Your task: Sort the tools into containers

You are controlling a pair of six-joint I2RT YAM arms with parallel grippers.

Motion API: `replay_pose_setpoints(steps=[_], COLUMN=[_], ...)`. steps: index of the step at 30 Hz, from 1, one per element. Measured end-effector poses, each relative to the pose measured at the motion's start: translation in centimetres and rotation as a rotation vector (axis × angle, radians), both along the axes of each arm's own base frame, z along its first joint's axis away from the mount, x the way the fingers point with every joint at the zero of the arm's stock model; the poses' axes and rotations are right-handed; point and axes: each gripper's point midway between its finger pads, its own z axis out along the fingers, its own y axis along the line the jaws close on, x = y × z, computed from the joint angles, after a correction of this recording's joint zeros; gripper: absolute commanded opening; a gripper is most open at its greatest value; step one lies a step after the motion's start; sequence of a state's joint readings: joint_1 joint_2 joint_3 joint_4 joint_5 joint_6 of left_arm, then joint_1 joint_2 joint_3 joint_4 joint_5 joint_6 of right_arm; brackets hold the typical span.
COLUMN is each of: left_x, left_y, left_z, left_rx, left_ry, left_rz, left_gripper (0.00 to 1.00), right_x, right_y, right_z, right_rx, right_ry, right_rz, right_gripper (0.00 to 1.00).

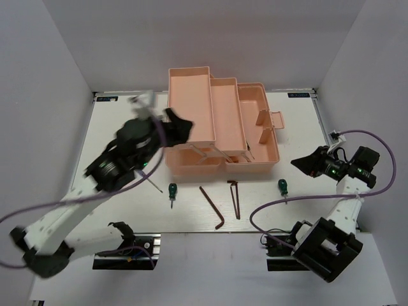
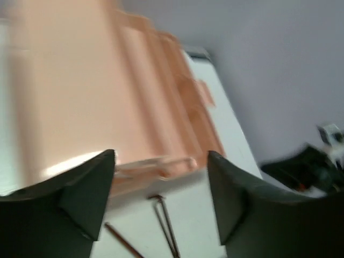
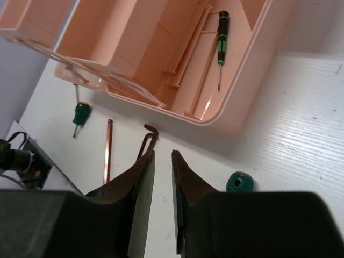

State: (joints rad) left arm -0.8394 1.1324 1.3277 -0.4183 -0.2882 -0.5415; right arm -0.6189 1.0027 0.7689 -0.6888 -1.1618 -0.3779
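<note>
Beside the glossy salmon plastic toolbox (image 1: 191, 102), left gripper (image 2: 161, 156) gapes released; right gripper (image 3: 163, 156) looks nearly clenched.

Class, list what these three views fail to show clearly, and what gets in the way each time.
- Left wrist: motion blur smears the salmon-pink plastic toolbox; contents unreadable.
- Top: the blurred left arm covers part of the toolbox's left side.
- Right wrist: the right gripper hides the shaft of the stubby green-handled screwdriver.

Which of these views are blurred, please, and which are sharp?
Left wrist: heavy motion blur, the toolbox smeared. Top external: only the left arm is blurred, the hex keys crisp. Right wrist: sharp.
</note>
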Motion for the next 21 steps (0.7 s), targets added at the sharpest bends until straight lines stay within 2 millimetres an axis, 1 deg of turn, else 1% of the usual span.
replay_pose_setpoints(steps=[2,3,4,5,6,9,11,13,17,21], left_x=[-1.3,-2.1,-2.5,-2.8,-3.0,-3.9,-4.4,-4.0,-2.2,-0.9], left_y=[6.7,9.7,10.8,12.0,12.8,15.2,16.4,17.1,17.9,19.9], left_z=[-0.8,-2.6,-3.9,-6.0,-8.5,-17.0,-20.9,-22.8,-25.3,-28.1], left_rx=[-0.046,-0.06,-0.055,-0.044,-0.017,0.119,0.211,0.259,0.266,0.253], left_ry=[0.019,0.06,0.089,0.13,0.174,0.312,0.393,0.445,0.505,0.574], left_rz=[0.2,0.304,0.346,0.401,0.448,0.557,0.611,0.66,0.734,0.804], left_gripper=[0.83,0.83,0.83,0.81,0.79,0.78,0.76,0.76,0.76,0.74], right_x=[0.5,0.6,0.5,0.5,0.4,0.1,-0.2,-0.2,-0.2,-0.4], right_y=[0.1,0.2,0.3,0.5,0.7,1.0,1.2,1.2,1.1,1.1], right_z=[0.4,0.5,0.5,0.7,0.8,1.0,1.1,1.1,0.9,0.5], right_rx=[0.014,0.015,0.016,0.017,0.013,-0.014,-0.026,-0.031,-0.039,-0.056], right_ry=[0.006,0.005,0.007,0.006,0.001,-0.03,-0.043,-0.048,-0.043,-0.042], right_rz=[0.018,0.024,0.028,0.033,0.034,0.03,0.026,0.024,0.022,0.025], right_gripper=[0.28,0.28,0.28,0.28,0.28,0.28,0.28,0.28,0.31,0.32])
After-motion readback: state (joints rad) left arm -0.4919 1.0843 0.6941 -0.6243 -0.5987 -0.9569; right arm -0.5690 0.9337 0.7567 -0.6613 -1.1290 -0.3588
